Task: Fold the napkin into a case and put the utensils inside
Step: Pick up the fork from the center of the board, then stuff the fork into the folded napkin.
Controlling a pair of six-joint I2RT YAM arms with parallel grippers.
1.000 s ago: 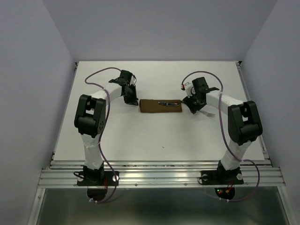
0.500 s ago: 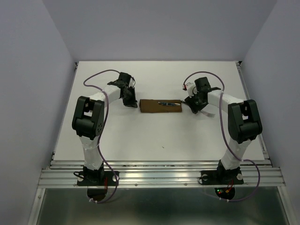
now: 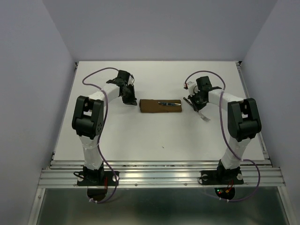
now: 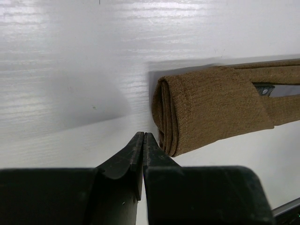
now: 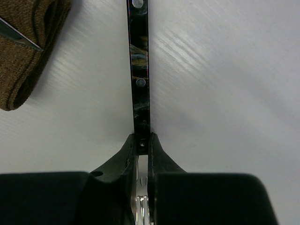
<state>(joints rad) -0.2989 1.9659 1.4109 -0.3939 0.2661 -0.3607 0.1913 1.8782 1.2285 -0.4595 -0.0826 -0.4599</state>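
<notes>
The dark brown napkin lies folded as a narrow case (image 3: 161,106) at mid-table, with a knife blade (image 3: 169,103) showing from its right part. In the left wrist view the case's (image 4: 211,110) rolled left end lies just beyond my left gripper (image 4: 143,136), which is shut on nothing. Seen from above, the left gripper (image 3: 131,100) is a little left of the case. My right gripper (image 5: 142,140) is shut on the fork (image 5: 139,70), whose dark handle points ahead, right of the case (image 5: 23,51). From the top view the right gripper (image 3: 194,105) holds the fork (image 3: 205,118) with its tines trailing toward the near right.
The white table (image 3: 154,136) is bounded by grey walls on three sides and a metal rail (image 3: 159,176) at the near edge. Cables loop over both arms.
My right gripper has shut on the fork, and the fork has swung so its tines point toward the near right. The left gripper has drawn back slightly from the case.
</notes>
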